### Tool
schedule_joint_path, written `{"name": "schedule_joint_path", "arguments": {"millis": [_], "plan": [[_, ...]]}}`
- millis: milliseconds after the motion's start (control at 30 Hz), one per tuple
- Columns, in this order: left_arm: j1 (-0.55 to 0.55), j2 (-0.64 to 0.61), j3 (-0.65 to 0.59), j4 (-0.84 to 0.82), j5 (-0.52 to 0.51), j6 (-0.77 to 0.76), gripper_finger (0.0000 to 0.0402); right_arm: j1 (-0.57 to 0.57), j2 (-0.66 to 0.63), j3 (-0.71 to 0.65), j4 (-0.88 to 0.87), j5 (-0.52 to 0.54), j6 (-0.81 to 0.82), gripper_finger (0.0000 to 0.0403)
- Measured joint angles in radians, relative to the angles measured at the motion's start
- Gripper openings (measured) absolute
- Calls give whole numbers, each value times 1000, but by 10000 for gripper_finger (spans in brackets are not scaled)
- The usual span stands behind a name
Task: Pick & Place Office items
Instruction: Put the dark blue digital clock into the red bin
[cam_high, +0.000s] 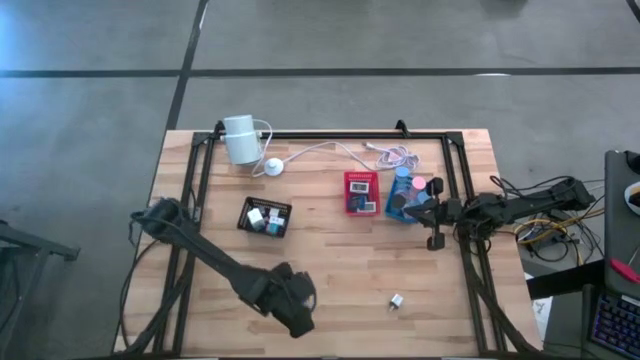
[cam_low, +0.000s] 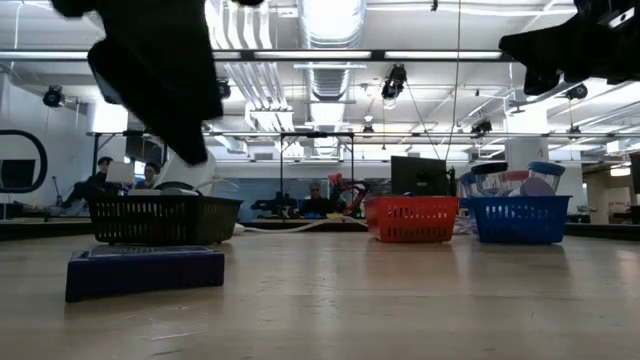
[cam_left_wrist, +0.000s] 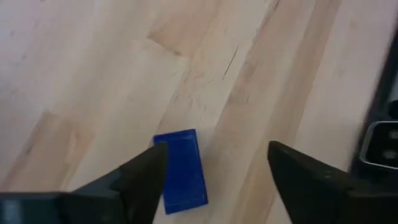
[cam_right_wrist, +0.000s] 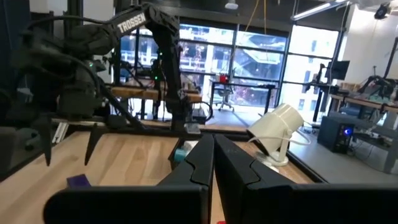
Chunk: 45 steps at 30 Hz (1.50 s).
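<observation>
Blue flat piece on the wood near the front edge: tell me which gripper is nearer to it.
Left. The left gripper hangs open right over the blue flat piece, which lies free on the table. The right gripper is far off, shut, beside the blue basket.
</observation>
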Motion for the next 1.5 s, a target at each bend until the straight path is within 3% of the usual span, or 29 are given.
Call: {"name": "schedule_joint_path", "arguments": {"millis": [133,300,867,1500], "plan": [[3,76,42,-65,-2,-30,317,0,2,26,-53,-1,0,8],[6,131,51,-133,-3,-77,336,1,3,46,-101,-2,-6,8],[4,211,51,-125,-11,-136,331,1,7,47,-114,-32,1,8],[2,216,48,-112,-11,-130,328,1,8,43,-119,-32,5,8]]}}
